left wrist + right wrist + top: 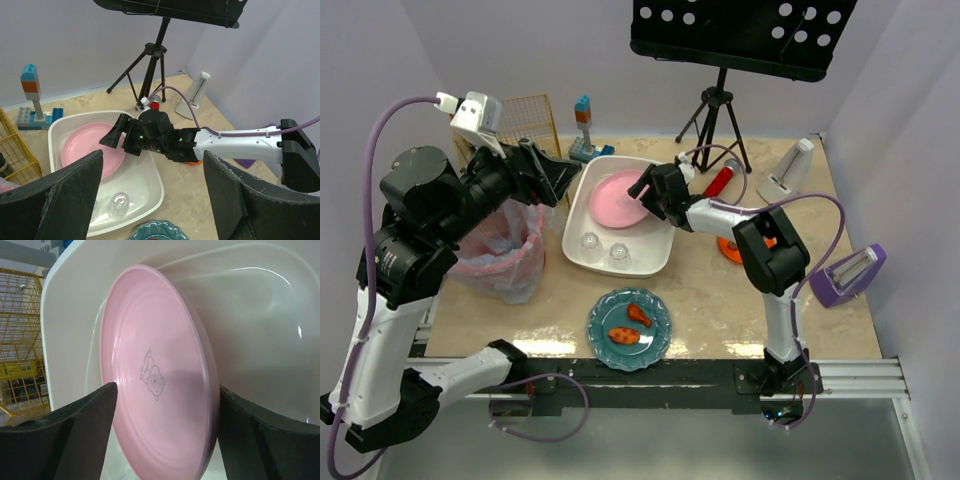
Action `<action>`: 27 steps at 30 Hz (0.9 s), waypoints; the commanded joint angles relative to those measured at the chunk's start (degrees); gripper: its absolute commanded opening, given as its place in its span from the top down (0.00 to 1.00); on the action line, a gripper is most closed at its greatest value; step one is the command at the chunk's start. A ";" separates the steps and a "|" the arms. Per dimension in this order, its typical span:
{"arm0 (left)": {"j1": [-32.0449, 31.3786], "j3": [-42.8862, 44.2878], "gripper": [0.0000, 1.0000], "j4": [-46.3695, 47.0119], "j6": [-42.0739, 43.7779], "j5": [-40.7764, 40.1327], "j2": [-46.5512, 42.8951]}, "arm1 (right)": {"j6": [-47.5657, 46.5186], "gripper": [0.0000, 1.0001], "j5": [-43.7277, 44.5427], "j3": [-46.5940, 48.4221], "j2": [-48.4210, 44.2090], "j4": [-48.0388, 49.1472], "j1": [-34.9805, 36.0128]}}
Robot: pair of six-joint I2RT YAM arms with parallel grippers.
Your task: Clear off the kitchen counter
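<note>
- Right gripper, wide and empty, hovers over pink plate inside white tub, seemingly where dishes gather.
- Left gripper, wide too, hangs clear at kitchen counter's left edge.

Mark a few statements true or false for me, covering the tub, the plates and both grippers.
1. The pink plate lies in the tub. True.
2. The teal plate is empty. False: two food pieces lie on it.
3. The left gripper is shut on a glass. False: it is open and holds nothing.
4. Two glasses stand in the tub. True.
5. The right gripper is over the pink plate, open. True.
</note>
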 commanded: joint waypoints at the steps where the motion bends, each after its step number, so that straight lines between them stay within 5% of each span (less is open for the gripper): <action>1: 0.07 -0.69 0.15 1.19 -0.01 -0.38 -1.30 | -3.11 0.20 4.36 3.24 -1.51 -5.69 -0.39; 18: 0.16 -2.71 0.15 2.95 -0.54 0.49 -0.95 | -15.41 0.16 20.89 3.77 -11.17 -13.96 -0.30; 25: 0.07 -4.03 0.14 3.56 -0.19 -0.21 -0.86 | -23.06 0.18 15.73 -7.71 -27.85 -10.54 -0.03; 27: 0.16 -5.60 0.04 4.26 -0.01 -0.21 -0.86 | -23.85 0.19 12.56 -13.95 -34.52 -8.79 -0.12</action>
